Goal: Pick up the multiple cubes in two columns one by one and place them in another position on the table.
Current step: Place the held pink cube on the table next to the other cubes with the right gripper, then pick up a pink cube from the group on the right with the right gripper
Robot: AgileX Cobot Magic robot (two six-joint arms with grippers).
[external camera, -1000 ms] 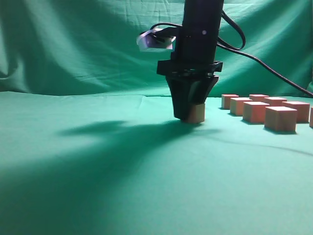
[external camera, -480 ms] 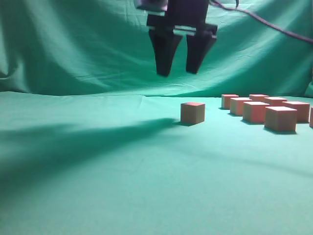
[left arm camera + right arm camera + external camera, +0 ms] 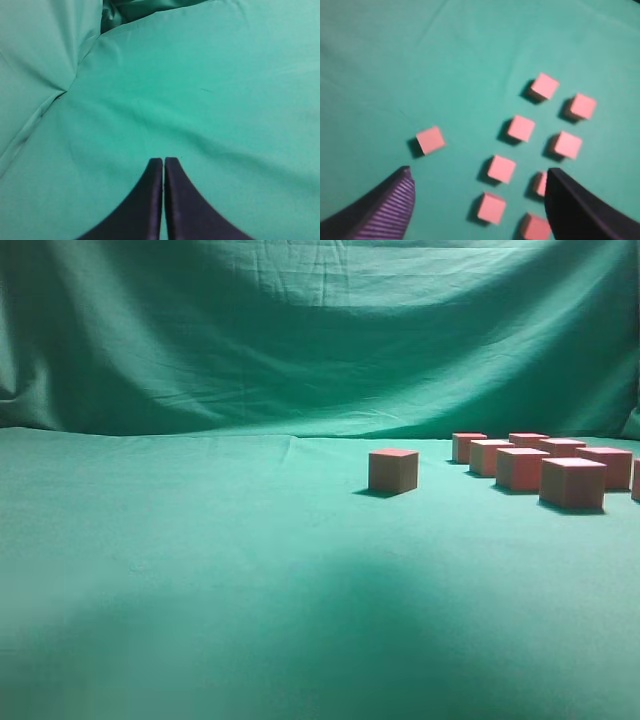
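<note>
Right end effector released, high above cubes; lone cube left of columns

— Behind the flat surface? Draped green cloth backdrop, hanging wrinkled across the full width of the exterior view.

— Creases? Long folds sweeping down from the top, darker toward the left edge and the right corner.

— Anywhere else? Bunched in folds at the upper left of the left wrist view.
</note>
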